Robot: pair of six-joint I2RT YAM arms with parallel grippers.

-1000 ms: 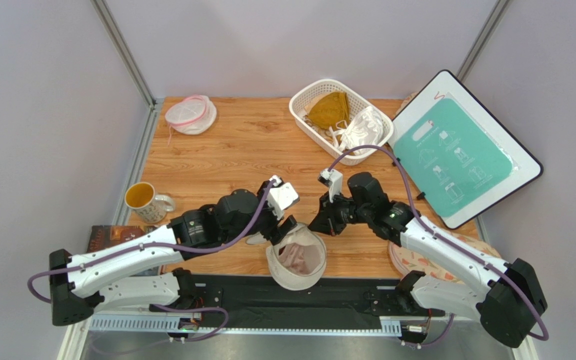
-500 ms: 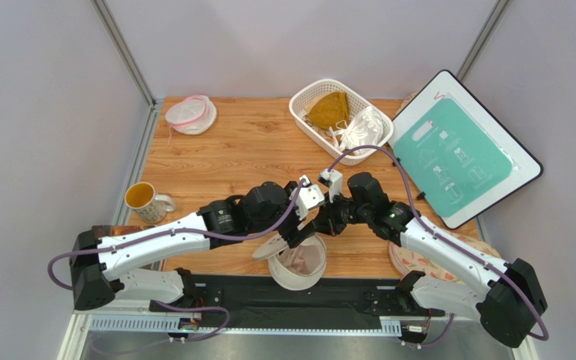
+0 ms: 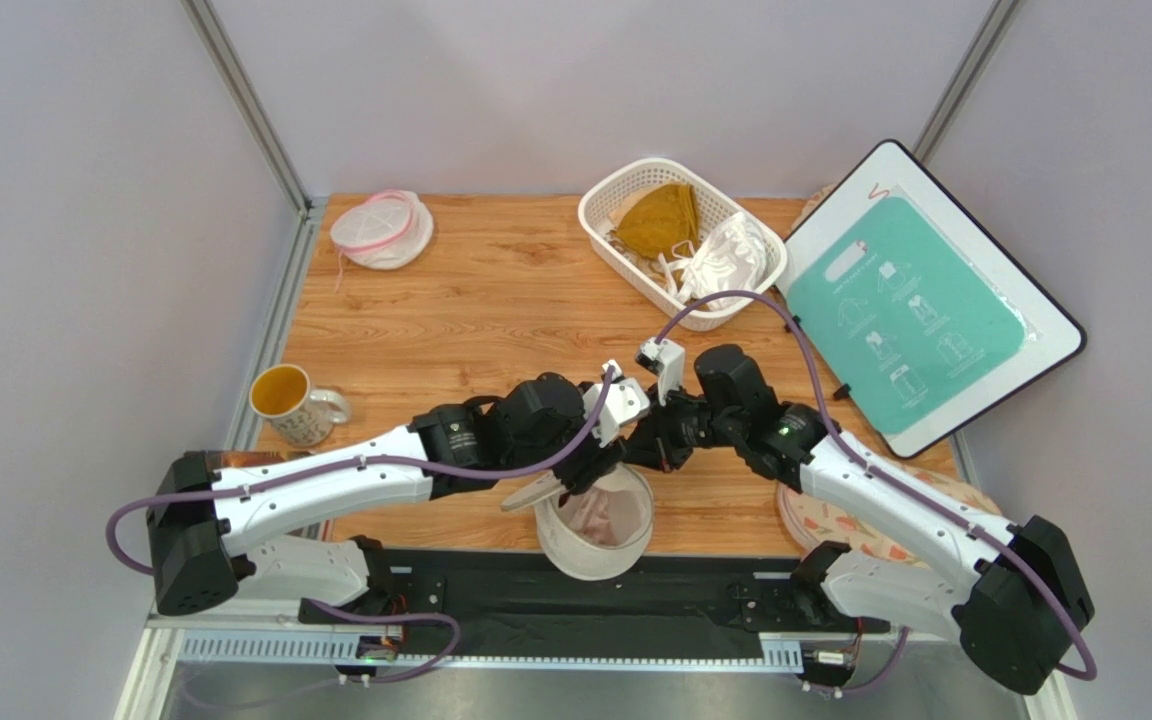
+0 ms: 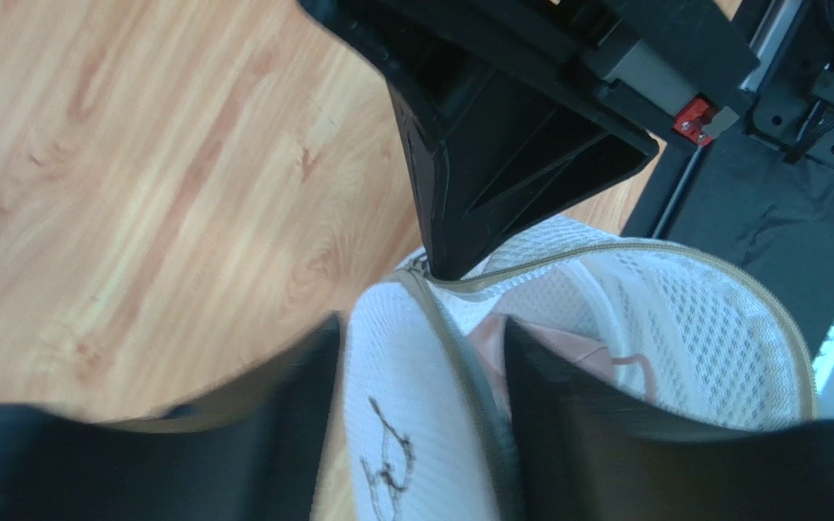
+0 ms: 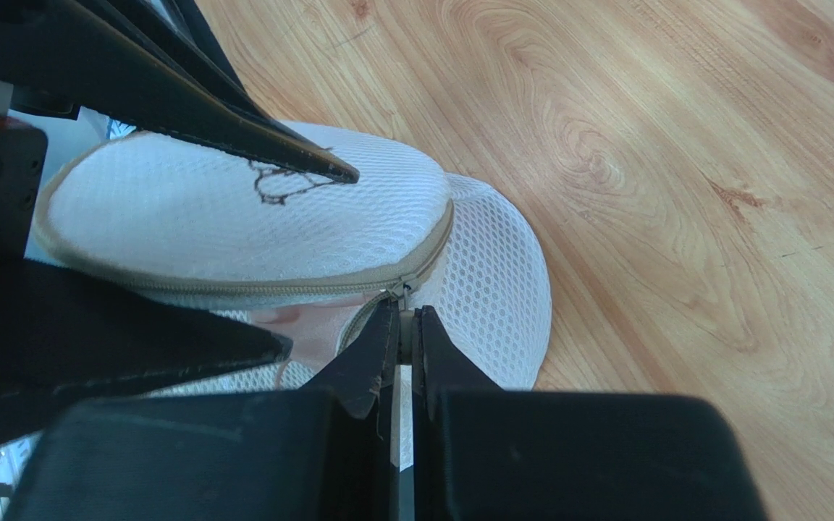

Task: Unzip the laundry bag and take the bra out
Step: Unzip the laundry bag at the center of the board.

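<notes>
The whitish mesh laundry bag [image 3: 585,552] stands at the near table edge, its zip mostly undone and its round lid [image 3: 534,492] lifted to the left. The pale pink bra [image 3: 600,518] lies inside the bag and also shows in the left wrist view [image 4: 492,339]. My left gripper [image 3: 585,474] straddles the lid [image 4: 400,434], one finger over it and one inside the bag, closing on it. My right gripper [image 3: 645,449] is shut on the zipper pull [image 5: 405,295] at the bag's far rim.
A white basket [image 3: 608,192] with a mustard bra and a white bra stands at the back. A small pink-rimmed mesh pouch [image 3: 382,228] lies back left. A mug [image 3: 289,398] stands left, and a teal board [image 3: 928,293] leans right.
My left arm has moved down a little at the bag and is closing on its lid, which now stands lifted. The right gripper has stayed on the zipper pull.
</notes>
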